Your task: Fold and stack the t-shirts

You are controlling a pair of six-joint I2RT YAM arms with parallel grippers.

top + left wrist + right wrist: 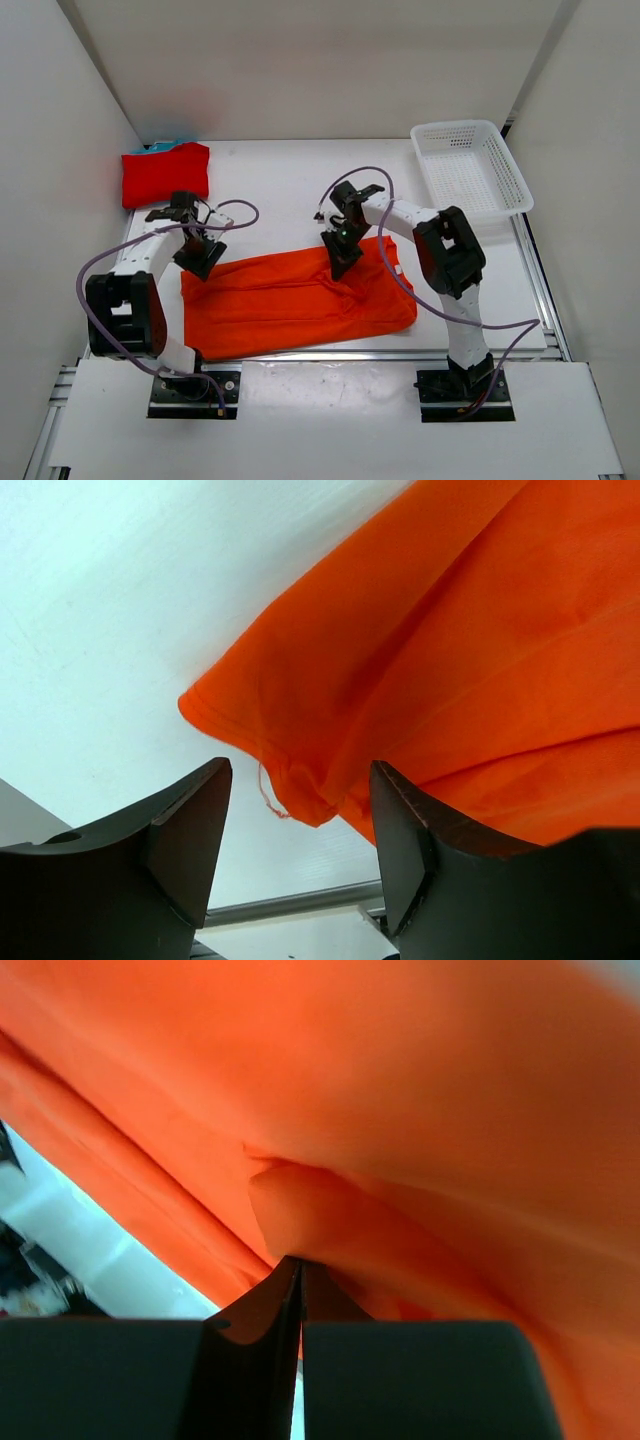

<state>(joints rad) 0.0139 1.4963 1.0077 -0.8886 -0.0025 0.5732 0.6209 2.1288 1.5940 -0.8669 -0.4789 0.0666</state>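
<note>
Orange t-shirt [290,300] lies spread flat on the table [280,180] towards its near edge, long axis running left to right, the right end a little farther back than the left. Left gripper [200,262] sits at the shirt's far-left corner with its jaws apart and nothing in them. In the wrist view the hemmed corner lies just ahead of the gap and slightly towards the right finger [400,830], touching neither. Right gripper [342,262] is down on the cloth, in from the far edge, near the shirt's middle, jaws fully together, and a small pucker of cloth rises to their tips, so I judge it has a pinch of the fabric. The left arm is the nearer to that loose corner, and the next grasp turns on bringing the corner squarely between its jaws. Red t-shirt [165,175] is folded at the far-left corner of the table, with a sliver of the teal t-shirt [160,147] showing at its back edge. White basket [515,190] stands at the far-right corner. A small white label shows near the orange shirt's right end, but no brand or readable writing is seen anywhere.
</note>
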